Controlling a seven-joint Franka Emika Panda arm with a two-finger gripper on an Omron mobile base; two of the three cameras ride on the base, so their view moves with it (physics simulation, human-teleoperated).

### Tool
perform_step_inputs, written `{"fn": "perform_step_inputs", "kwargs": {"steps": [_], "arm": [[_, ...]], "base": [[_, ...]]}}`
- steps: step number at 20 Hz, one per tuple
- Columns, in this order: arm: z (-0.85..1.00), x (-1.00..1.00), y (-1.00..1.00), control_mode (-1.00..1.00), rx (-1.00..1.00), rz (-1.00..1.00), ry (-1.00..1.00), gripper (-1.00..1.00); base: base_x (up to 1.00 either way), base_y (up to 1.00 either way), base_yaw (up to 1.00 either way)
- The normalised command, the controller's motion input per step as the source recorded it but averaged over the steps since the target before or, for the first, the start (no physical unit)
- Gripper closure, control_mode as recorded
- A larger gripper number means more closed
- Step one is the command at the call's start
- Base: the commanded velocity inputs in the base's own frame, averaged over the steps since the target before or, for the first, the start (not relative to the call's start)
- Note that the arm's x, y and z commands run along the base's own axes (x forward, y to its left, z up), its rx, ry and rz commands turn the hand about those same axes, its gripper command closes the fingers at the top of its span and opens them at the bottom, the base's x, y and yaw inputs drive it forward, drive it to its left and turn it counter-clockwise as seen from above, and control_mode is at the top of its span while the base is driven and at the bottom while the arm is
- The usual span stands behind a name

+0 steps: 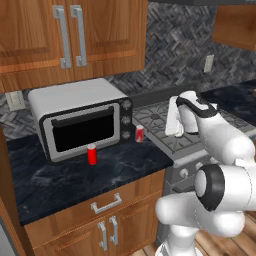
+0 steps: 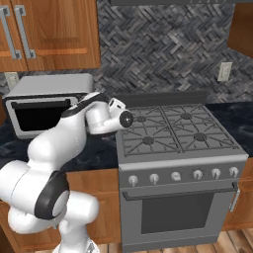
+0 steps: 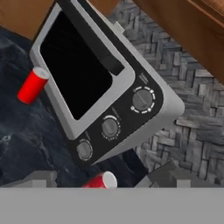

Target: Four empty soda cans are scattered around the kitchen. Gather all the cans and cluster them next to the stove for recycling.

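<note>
On the left of the left base view a silver toaster oven (image 1: 80, 117) sits on the black marbled surface (image 1: 60, 182) under wooden cabinets (image 1: 70, 35). A plain red can (image 1: 92, 154) stands upright on the surface just in front of the oven's dark door, apart from it. Further right a second can (image 1: 139, 133), red with a pale band, stands upright beside the oven's knob panel, near the surface's right end and close to the stove (image 1: 160, 125). The stove's dark grates lie right of that, partly behind the white arm. In the hand view, which is rolled, the red can (image 3: 32, 85) shows at the left, the oven (image 3: 100, 83) fills the middle, and the second can's silver top (image 3: 101, 180) sits at the bottom edge between the two grey fingertips (image 3: 37, 178) of the tool (image 3: 101, 181); the tips stand wide apart, touching nothing. In the right base view the oven (image 2: 47, 101) is at the left, the arm's wrist reaches over the surface beside it, and the stove (image 2: 178, 148) with its row of front knobs stands to the right.
</note>
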Motion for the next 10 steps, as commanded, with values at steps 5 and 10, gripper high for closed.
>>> {"fn": "perform_step_inputs", "kwargs": {"steps": [5,10], "arm": [[0.24,-0.21,0.06,-1.00,0.04,-0.25,0.13,-1.00],[0.16,-0.04,0.20,-1.00,-0.04,-0.17,0.04,-1.00]], "base": [[0.00,0.00,0.00],[0.00,0.00,0.00]]}}
